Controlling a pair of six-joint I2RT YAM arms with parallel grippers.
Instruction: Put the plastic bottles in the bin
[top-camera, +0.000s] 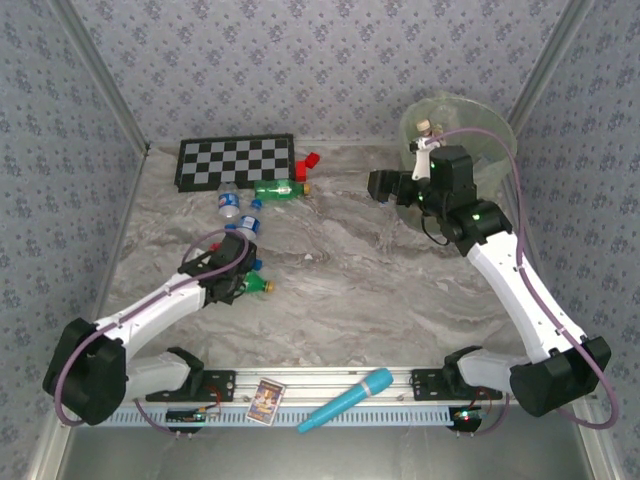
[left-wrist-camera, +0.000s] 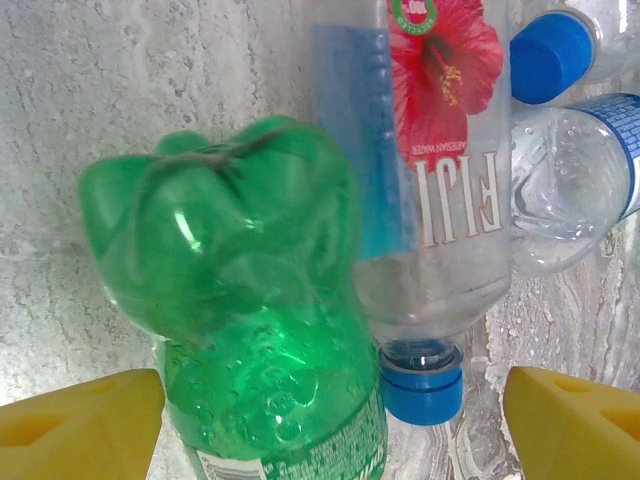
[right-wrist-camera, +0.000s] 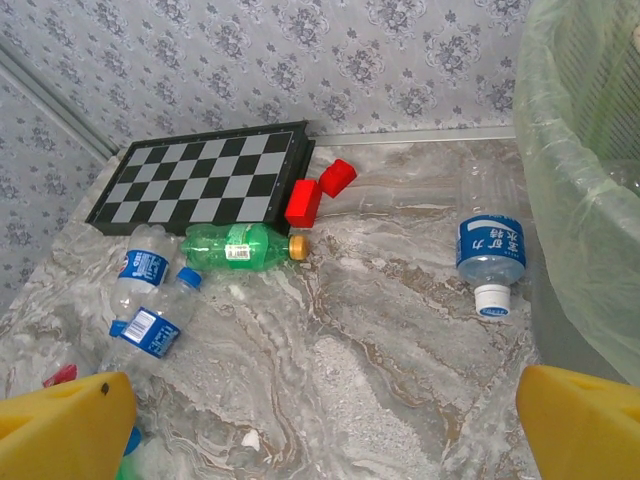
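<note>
Principal hazard: the left gripper (left-wrist-camera: 320, 430) stands open over two bottles at once. The green bottle (left-wrist-camera: 250, 300) fills the left part of the gap, and the blue cap and neck of the clear Fiji bottle (left-wrist-camera: 430, 200) sit in the right part, the two bodies touching. A squeeze from this position would likely catch both, or press the green one against the Fiji neck so that one of these smooth, light, round bodies slips out sideways and rolls across the marble table (left-wrist-camera: 90, 120). A third clear bottle (left-wrist-camera: 570, 190) lies just beside the Fiji bottle and could be knocked along with it. Neither yellow fingertip (left-wrist-camera: 80, 425) touches plastic; nothing is held. Whether the green bottle lies flat or leans on its neighbour cannot be settled from the wrist view, which sits too close to it. Pose: the left arm (top-camera: 150, 310) reaches forward low over the near-left table, wrist pitched down onto the cluster. The right arm (top-camera: 510, 280) extends up the right side, its right gripper (right-wrist-camera: 320, 425) spread wide and empty, just beside the bin (top-camera: 490, 120). The bin stands at the far right corner, well apart from the left cluster — so any carry is long, and a weak grip could drop the bottle on the way
</note>
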